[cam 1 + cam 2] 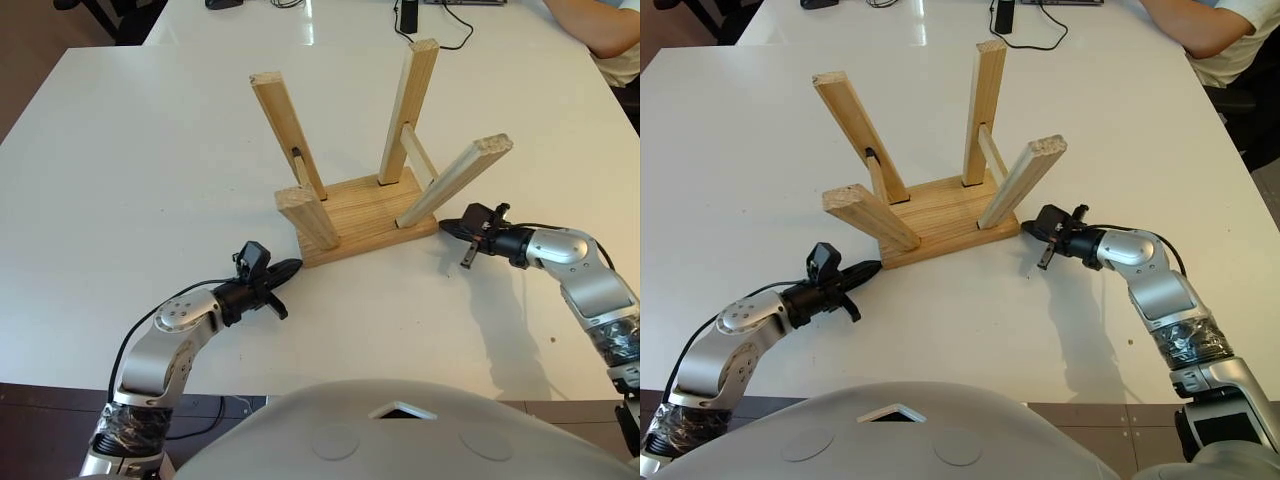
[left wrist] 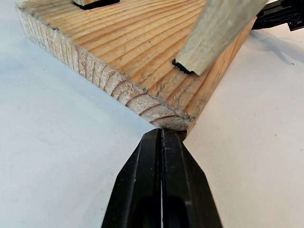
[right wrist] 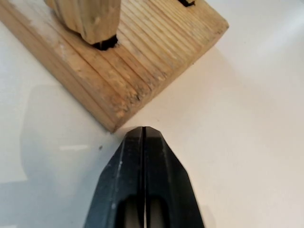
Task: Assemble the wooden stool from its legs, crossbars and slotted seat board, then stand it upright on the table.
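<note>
stool (image 1: 360, 215): upside down
left gripper (image 1: 295, 266): fingers pinched together, empty, 8 o'clock corner, maybe touching
right gripper (image 1: 445, 227): closed too, empty, 3 o'clock

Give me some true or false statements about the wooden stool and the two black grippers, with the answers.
1. The pale wooden stool stands upright on its legs. False: it is upside down, its slotted seat board flat on the white table.
2. Four wooden legs point up from the seat board. True.
3. The black left gripper is shut and empty. True.
4. The black right gripper clamps a leg. False: it is shut on nothing, near a seat board corner.
</note>
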Robot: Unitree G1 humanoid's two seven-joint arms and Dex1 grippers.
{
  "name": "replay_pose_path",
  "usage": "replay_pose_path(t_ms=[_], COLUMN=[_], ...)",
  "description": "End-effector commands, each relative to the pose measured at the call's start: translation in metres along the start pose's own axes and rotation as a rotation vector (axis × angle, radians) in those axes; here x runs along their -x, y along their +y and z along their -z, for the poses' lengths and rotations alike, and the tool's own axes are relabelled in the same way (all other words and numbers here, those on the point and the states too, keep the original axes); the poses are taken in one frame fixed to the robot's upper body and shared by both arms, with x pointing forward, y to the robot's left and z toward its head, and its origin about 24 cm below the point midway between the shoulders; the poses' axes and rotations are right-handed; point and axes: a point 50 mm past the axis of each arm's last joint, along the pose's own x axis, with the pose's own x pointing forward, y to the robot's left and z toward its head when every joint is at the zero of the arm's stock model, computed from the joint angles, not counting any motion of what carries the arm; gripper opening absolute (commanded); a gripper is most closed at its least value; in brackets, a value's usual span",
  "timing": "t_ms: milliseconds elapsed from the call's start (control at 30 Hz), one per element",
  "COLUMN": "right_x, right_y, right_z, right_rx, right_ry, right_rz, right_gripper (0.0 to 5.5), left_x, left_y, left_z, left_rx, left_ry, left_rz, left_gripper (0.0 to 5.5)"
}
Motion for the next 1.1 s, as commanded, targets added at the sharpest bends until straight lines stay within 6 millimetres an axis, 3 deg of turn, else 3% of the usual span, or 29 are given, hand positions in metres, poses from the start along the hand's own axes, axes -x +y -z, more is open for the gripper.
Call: replay_pose_path(t_ms=[33, 200, 333, 467, 600, 733, 900, 1100], right_x=[-0.009, -0.011, -0.005, 0.018, 0.047, 0.064, 0.078, 0.082], right_y=[0.004, 0.001, 0.022, 0.047, 0.061, 0.06, 0.059, 0.049], right_z=[0.005, 0.004, -0.015, -0.026, -0.037, -0.052, -0.064, -0.075], right_rx=[0.001, 0.016, 0.027, 0.017, -0.022, -0.034, -0.01, 0.039], right_ry=[0.036, 0.027, -0.089, -0.14, -0.157, -0.189, -0.214, -0.234], right_rz=[-0.012, -0.021, -0.184, -0.294, -0.28, -0.25, -0.272, -0.261], right_gripper=[0.0, 0.0, 0.0, 0.0, 0.0, 0.0, 0.0, 0.0], left_x=[-0.001, -0.002, -0.004, 0.008, 0.031, 0.043, 0.047, 0.049], left_y=[0.008, 0.009, 0.005, -0.014, -0.038, -0.053, -0.048, -0.041], left_z=[0.01, 0.01, 0.007, -0.003, -0.006, -0.022, -0.057, -0.083], left_rx=[0.014, 0.014, -0.004, -0.037, -0.044, -0.033, -0.036, -0.084], left_ry=[0.056, 0.049, 0.031, 0.011, 0.039, -0.006, -0.137, -0.196], left_rz=[-0.053, -0.048, -0.023, 0.074, 0.16, 0.209, 0.235, 0.233], left_gripper=[0.02, 0.02, 0.02, 0.02, 0.02, 0.02, 0.02, 0.02])
